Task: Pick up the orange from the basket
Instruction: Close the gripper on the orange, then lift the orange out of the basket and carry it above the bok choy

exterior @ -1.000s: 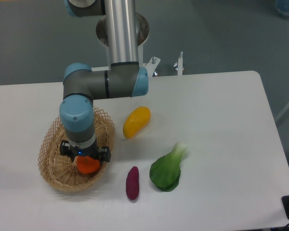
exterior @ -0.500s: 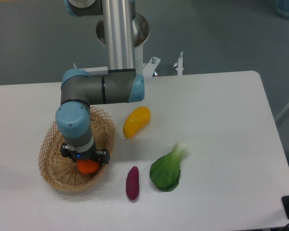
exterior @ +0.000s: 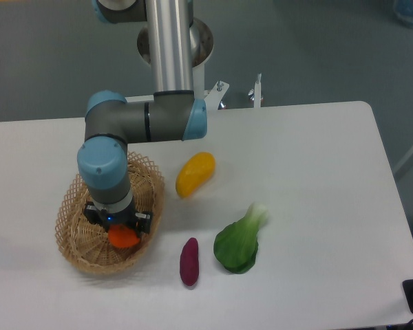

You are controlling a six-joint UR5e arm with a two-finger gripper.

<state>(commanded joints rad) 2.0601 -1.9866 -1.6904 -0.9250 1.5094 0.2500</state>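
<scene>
The orange (exterior: 124, 238) is a small bright orange fruit lying inside the oval tan wicker basket (exterior: 77, 246) at the left of the table. My gripper (exterior: 118, 227) hangs straight down into the basket, right over the orange, and covers its upper part. The fingers show on either side of the orange, and they are closing on the fruit. Only the lower right part of the orange shows.
An elongated yellow-orange fruit (exterior: 195, 174) lies right of the basket. A purple sweet potato (exterior: 189, 261) and a green leafy vegetable (exterior: 240, 240) lie near the front. The arm's grey forearm (exterior: 144, 122) reaches over the basket's back rim.
The wrist and gripper have hardly moved over the basket. The orange has stayed under the gripper in about the same place.
</scene>
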